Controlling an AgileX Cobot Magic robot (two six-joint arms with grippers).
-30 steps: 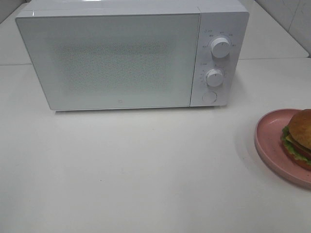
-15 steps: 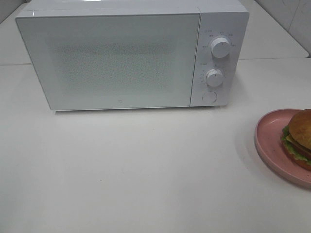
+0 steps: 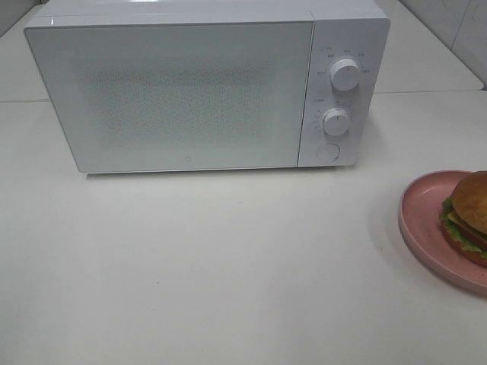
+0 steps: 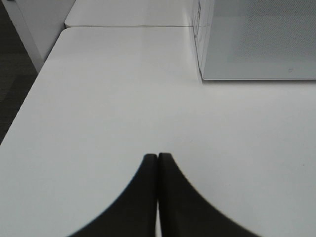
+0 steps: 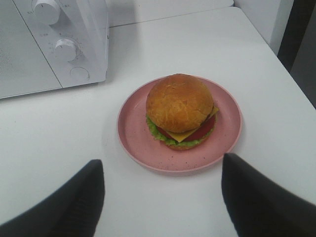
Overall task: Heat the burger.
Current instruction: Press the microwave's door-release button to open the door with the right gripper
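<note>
At 4 o'clock on the table [image 3: 228,266], the burger [image 3: 470,220] sits on a pink plate [image 3: 418,220]. At 12 o'clock stands a white microwave [image 3: 183,91], door closed; its dial markings are too small to read. Left claw [image 4: 157,163] is pinched together, empty; right claw [image 5: 161,162] is spread wide, empty, near the plate

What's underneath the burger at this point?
The burger sits on a pink plate, which rests on the white table. The plate's middle is covered by the burger, so anything there cannot be seen.
</note>
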